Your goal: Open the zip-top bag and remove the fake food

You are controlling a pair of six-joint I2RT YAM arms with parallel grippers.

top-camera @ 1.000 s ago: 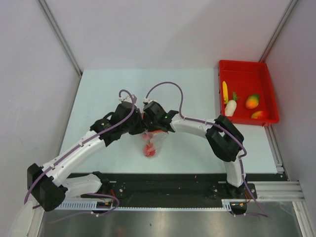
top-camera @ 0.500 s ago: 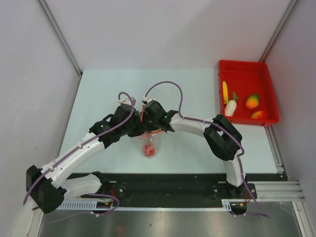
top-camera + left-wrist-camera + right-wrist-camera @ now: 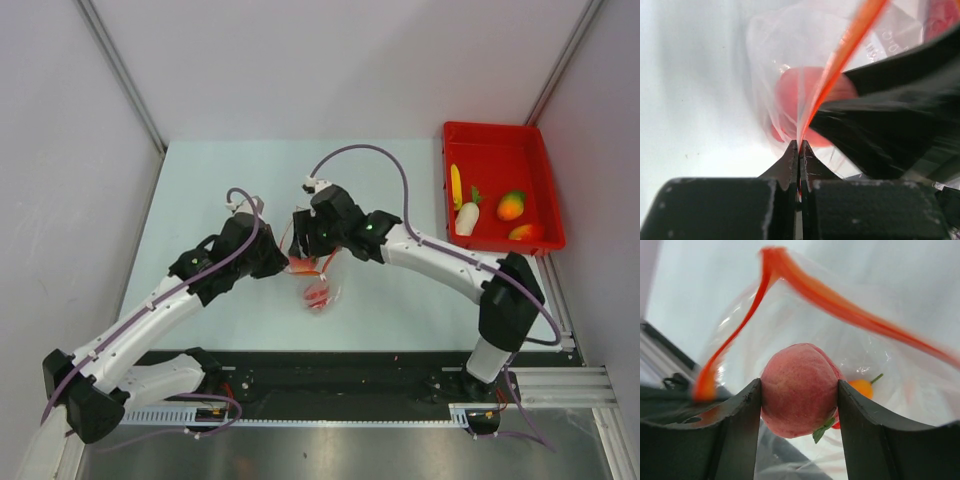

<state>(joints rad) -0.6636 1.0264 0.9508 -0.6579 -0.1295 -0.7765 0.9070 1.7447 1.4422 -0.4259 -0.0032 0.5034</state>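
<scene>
The clear zip-top bag (image 3: 318,285) with a red-orange zip strip (image 3: 840,305) lies mid-table, its mouth open. My left gripper (image 3: 283,263) is shut on the bag's edge (image 3: 801,135) at the zip strip. My right gripper (image 3: 308,252) is at the bag's mouth, shut on a pink toy peach (image 3: 799,389) with a small green leaf. Behind the peach, a small orange piece (image 3: 861,386) with a green stem lies in the bag. Red pieces (image 3: 318,296) show through the plastic in the top view.
A rigid red tray (image 3: 495,145) stands at the back right. It holds a yellow piece (image 3: 456,185), a white radish with green top (image 3: 467,216), an orange-green fruit (image 3: 511,204) and an orange piece (image 3: 522,232). Walls close in the table's left and back.
My right arm has swung out to the right and its gripper has risen at the bag's mouth. The bag has shifted slightly right. My left gripper keeps its hold.
</scene>
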